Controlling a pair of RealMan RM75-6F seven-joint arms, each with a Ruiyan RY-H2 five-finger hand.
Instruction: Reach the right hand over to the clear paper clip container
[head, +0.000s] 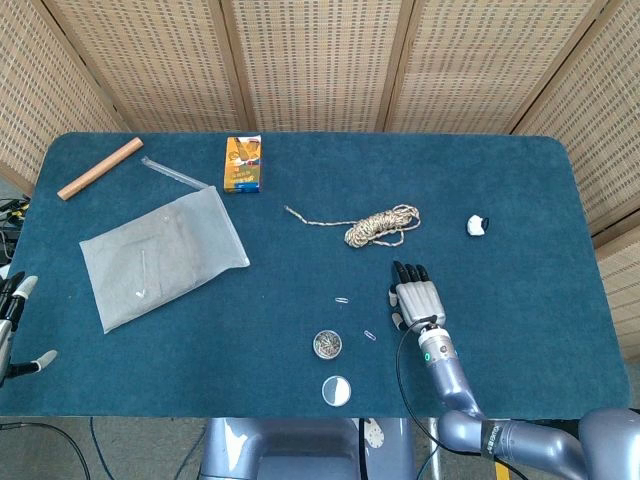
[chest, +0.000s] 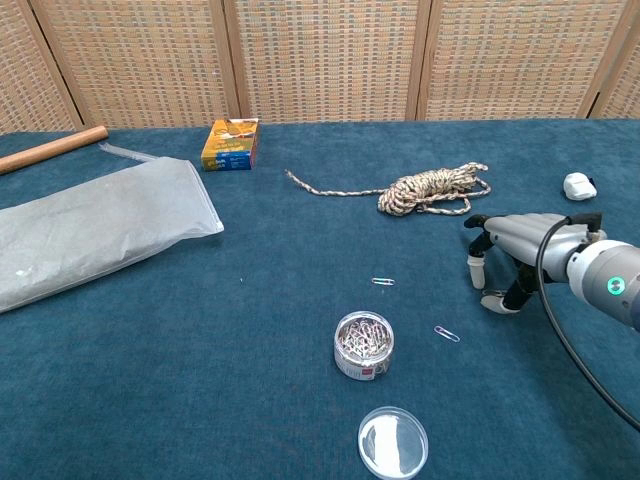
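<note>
The clear paper clip container (head: 327, 344) (chest: 363, 345) stands near the table's front edge, full of metal clips, with its round lid (head: 336, 390) (chest: 393, 442) lying just in front of it. My right hand (head: 413, 298) (chest: 518, 251) hovers low over the cloth to the right of the container, palm down, fingers apart and empty. Two loose clips (chest: 383, 282) (chest: 446, 334) lie between the hand and the container. My left hand (head: 12, 318) shows only at the far left edge of the head view, fingers spread, holding nothing.
A coil of rope (head: 380, 225) (chest: 433, 190) lies behind my right hand. A clear plastic bag (head: 162, 254), an orange box (head: 242, 163), a wooden stick (head: 99, 168) and a small white object (head: 478, 225) lie further off.
</note>
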